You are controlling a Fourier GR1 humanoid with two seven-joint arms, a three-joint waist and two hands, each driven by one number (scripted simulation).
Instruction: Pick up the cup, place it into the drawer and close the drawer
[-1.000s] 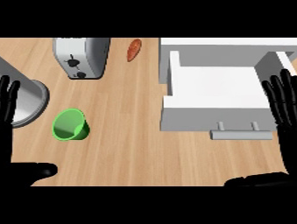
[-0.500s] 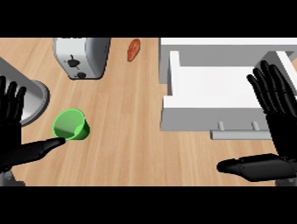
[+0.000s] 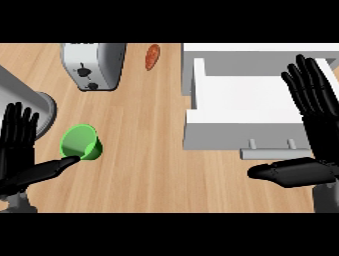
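A green cup (image 3: 81, 142) stands upright on the wooden counter at the left, its mouth facing the view. My left hand (image 3: 13, 155) is open just left of it, fingers straight up, and its thumb tip reaches the cup's lower rim. The white drawer (image 3: 249, 102) stands pulled open at the right, its handle (image 3: 273, 145) on the near front. My right hand (image 3: 327, 132) is open over the drawer's right side, fingers straight, thumb pointing left below the handle. Neither hand holds anything.
A silver toaster (image 3: 92, 64) stands at the back left. A reddish-orange oblong item (image 3: 152, 56) lies beside it, left of the drawer. A grey cylindrical container (image 3: 13, 102) lies at the far left, close behind my left hand.
Both hands have moved further into view and inward. The left thumb now reaches the cup's rim; the right hand has shifted left over the drawer's right side. The cup has not moved.
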